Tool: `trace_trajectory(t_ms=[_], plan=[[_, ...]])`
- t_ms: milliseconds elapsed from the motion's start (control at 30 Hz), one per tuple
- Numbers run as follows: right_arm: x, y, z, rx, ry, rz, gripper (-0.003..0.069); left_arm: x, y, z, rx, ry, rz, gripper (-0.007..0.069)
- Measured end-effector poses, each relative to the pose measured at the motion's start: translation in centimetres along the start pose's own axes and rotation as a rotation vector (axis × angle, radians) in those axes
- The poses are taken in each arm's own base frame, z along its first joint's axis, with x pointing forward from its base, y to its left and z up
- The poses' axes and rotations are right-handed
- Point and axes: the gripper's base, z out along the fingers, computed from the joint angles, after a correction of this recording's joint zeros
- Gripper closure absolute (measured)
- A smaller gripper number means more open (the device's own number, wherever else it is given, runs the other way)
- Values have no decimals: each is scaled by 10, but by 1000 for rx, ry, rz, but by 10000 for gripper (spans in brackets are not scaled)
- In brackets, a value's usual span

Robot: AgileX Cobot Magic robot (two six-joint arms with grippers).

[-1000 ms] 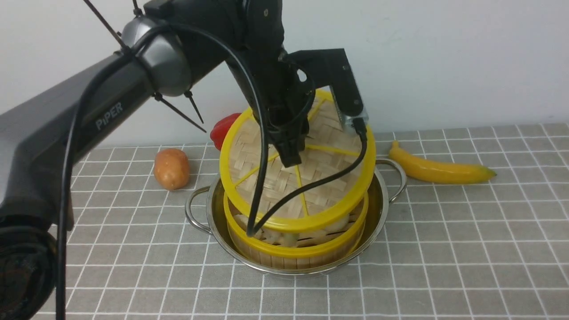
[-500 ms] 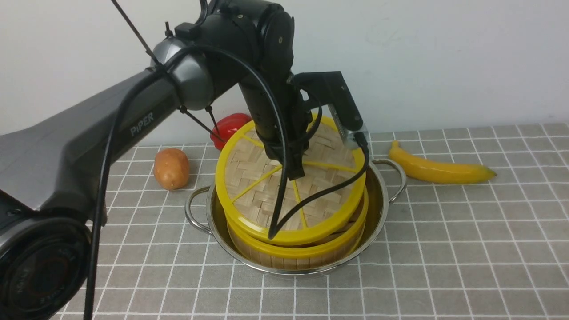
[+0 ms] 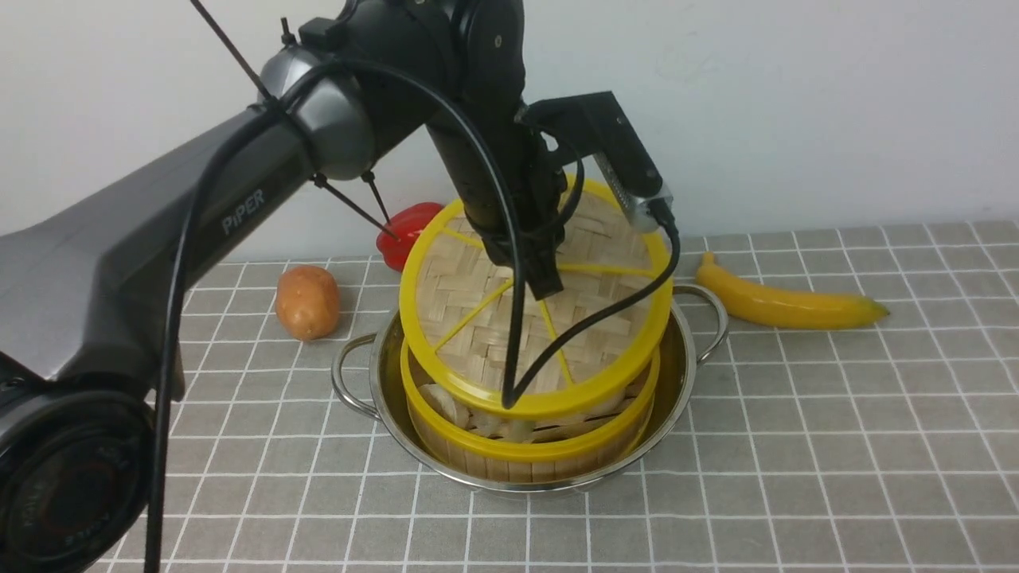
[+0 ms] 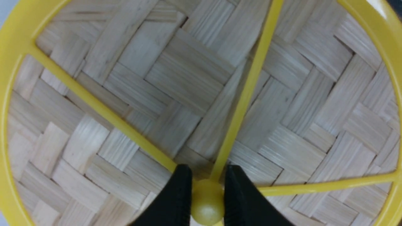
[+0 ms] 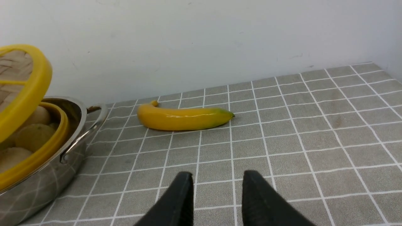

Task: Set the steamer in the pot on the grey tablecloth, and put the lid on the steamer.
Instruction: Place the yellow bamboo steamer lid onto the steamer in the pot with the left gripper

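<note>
Holding the lid over the steamer, with only the seating left to do

Nearest, find bare grey cloth (image 3: 318, 509), then the pot (image 3: 390, 382) standing upright on it. Inside the pot, see the steamer (image 3: 525, 468), already placed, with pale food (image 3: 446, 406) showing through the open gap at the near side. Above that, find the lid (image 3: 454, 294), tilted and not seated; cannot tell about contact at the far edge. See the left hand (image 4: 208, 175) pinched narrow on the lid's knob (image 4: 207, 204); see the right hand (image 5: 216, 175) holding nothing, fingers apart. Farther back, notice the potato (image 3: 307, 303), the banana (image 3: 788, 301) and the pepper (image 3: 407, 231), all outside the pot.

Judged as the last step: covering the steamer. Next, level the lid, centre over the yellow rim, lower gently until flush all round, then release the knob. Beware of letting go while tilted, and so leaving one side propped up.
</note>
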Motion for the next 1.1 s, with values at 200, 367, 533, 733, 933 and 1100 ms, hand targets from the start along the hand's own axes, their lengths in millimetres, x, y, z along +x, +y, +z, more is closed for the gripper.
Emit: trace_trajectory(t_ms=[200, 367, 533, 733, 933, 1100], plan=[[0, 0, 0, 0, 0, 0, 419, 0, 0, -24, -27, -42, -90, 501], [0, 0, 0, 0, 0, 0, 419, 12, -11, -45, -15, -49, -138, 501], [0, 0, 0, 0, 0, 0, 419, 25, -22, -49, 2, -12, -138, 501], [0, 0, 0, 0, 0, 0, 419, 25, -22, -37, 18, 9, -90, 501], [0, 0, 0, 0, 0, 0, 419, 24, -22, 4, 75, 79, -17, 501], [0, 0, 0, 0, 0, 0, 419, 24, -21, 10, 77, 80, 18, 501]])
